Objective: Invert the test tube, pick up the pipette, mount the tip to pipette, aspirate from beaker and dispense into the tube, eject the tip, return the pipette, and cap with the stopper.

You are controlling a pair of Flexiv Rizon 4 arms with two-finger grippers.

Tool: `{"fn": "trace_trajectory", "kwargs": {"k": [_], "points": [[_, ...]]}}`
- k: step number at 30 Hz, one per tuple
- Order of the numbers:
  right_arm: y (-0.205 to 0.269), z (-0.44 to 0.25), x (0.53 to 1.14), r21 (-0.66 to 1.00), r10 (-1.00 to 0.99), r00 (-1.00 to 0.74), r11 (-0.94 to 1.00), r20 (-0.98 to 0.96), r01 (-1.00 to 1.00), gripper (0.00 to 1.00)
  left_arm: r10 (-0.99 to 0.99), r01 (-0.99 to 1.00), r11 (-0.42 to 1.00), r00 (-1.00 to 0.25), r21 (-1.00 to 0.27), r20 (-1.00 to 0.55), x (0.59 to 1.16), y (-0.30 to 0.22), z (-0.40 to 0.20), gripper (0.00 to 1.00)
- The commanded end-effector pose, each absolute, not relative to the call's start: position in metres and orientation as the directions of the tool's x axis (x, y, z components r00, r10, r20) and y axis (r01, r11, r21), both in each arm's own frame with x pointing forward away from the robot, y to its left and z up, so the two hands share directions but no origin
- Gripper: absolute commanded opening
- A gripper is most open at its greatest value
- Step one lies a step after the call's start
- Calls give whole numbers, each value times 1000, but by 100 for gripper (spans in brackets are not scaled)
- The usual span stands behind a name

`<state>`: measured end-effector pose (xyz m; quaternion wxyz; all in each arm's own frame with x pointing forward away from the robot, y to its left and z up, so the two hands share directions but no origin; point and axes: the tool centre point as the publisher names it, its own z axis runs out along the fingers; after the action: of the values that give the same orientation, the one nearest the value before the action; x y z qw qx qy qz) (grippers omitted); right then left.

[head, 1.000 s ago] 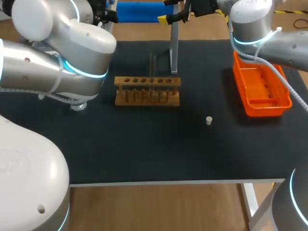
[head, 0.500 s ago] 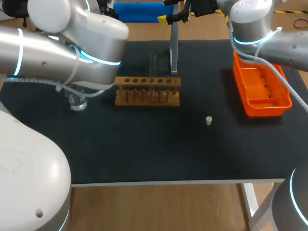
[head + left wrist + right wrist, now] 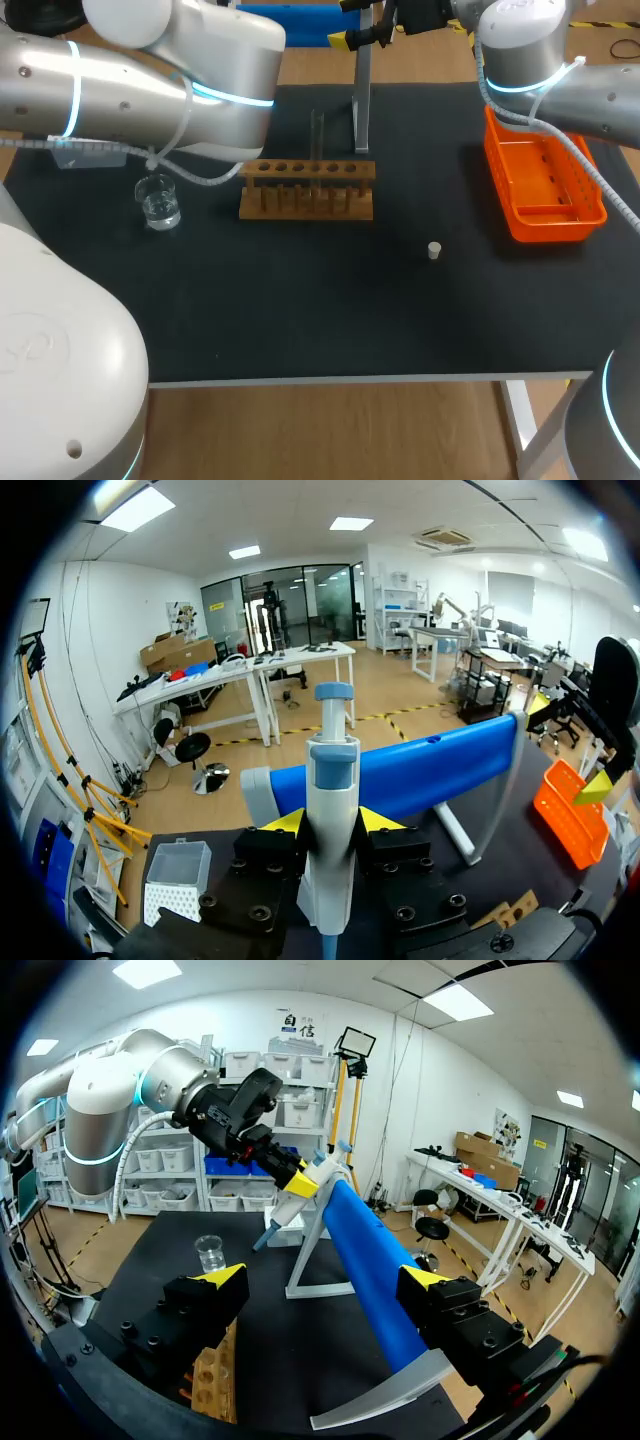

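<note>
My left gripper point(image 3: 333, 821) is shut on the white and blue pipette point(image 3: 331, 810), which slants between its yellow tips, close to the blue bar point(image 3: 420, 767) of the pipette stand. The right wrist view shows that gripper point(image 3: 292, 1182) with the pipette point(image 3: 318, 1172) at the bar's far end. My right gripper point(image 3: 325, 1280) is open, its fingers either side of the bar's near end point(image 3: 372, 1260). A clear test tube point(image 3: 316, 135) stands in the wooden rack point(image 3: 306, 188). The beaker point(image 3: 158, 203) of water sits left of the rack. The stopper point(image 3: 434, 250) lies on the mat.
An orange tray point(image 3: 545, 185) sits at the table's right side. A clear tip box point(image 3: 175, 880) stands beside my left gripper. The stand's upright post point(image 3: 362, 95) rises behind the rack. My left arm point(image 3: 150, 85) spans the back left of the table.
My left arm has swung back and to the right, uncovering the beaker. The right arm, rack, stopper and tray have not moved.
</note>
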<state>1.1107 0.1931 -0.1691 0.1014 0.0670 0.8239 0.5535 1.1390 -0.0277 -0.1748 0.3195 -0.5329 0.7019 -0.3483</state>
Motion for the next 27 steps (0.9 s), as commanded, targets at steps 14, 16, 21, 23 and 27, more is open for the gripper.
{"fn": "trace_trajectory", "kwargs": {"k": [14,16,21,23,27], "points": [[192,-168,1112,925,219,-971,381,-91,0,100,-973,-579,202,-212,-790,-94,1157,-31,-181,0],[192,-168,1112,925,219,-971,381,-91,0,100,-973,-583,202,-210,-787,-94,1157,-30,-182,0],[192,-168,1112,925,219,-971,381,-91,0,100,-973,-591,205,-210,-780,-96,1159,-30,-186,0],[192,-168,1112,925,219,-971,381,-91,0,100,-973,-595,206,-211,-777,-97,1159,-30,-188,0],[192,-168,1112,925,219,-971,381,-91,0,100,-973,-604,207,-212,-769,-95,1159,-31,-193,0]]}}
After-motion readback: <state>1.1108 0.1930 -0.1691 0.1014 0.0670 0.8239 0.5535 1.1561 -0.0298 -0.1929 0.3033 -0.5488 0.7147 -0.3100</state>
